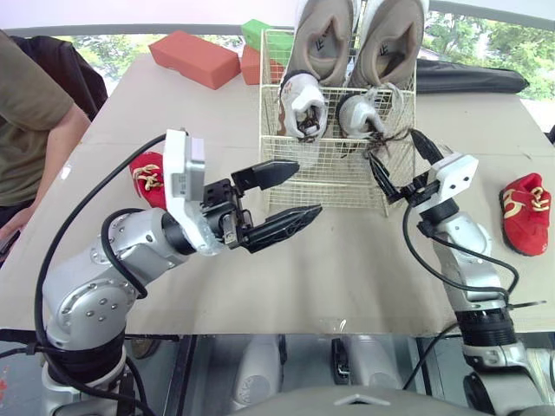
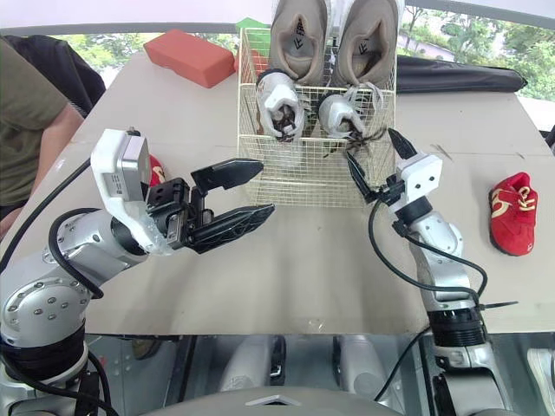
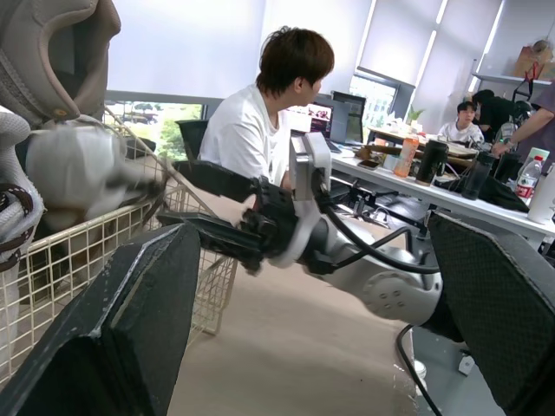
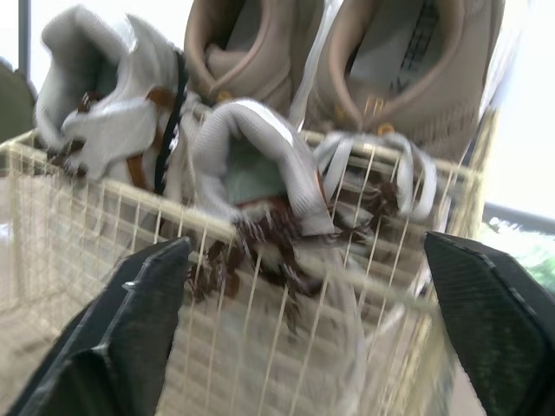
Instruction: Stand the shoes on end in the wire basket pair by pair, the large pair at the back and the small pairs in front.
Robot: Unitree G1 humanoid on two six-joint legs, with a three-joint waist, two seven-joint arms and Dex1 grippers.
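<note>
- Left eye view: one red shoe (image 1: 525, 213) lies at right edge, lengthwise up-frame, nearest the right gripper (image 1: 392, 147).
- Other red shoe (image 1: 149, 178) mid-left, behind left gripper (image 1: 307, 186).
- Both jaws wide open, empty.

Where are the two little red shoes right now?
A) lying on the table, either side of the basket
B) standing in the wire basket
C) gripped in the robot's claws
A: one small red shoe lies on the tan table right of the cream wire basket, the other red shoe left of it.
</note>
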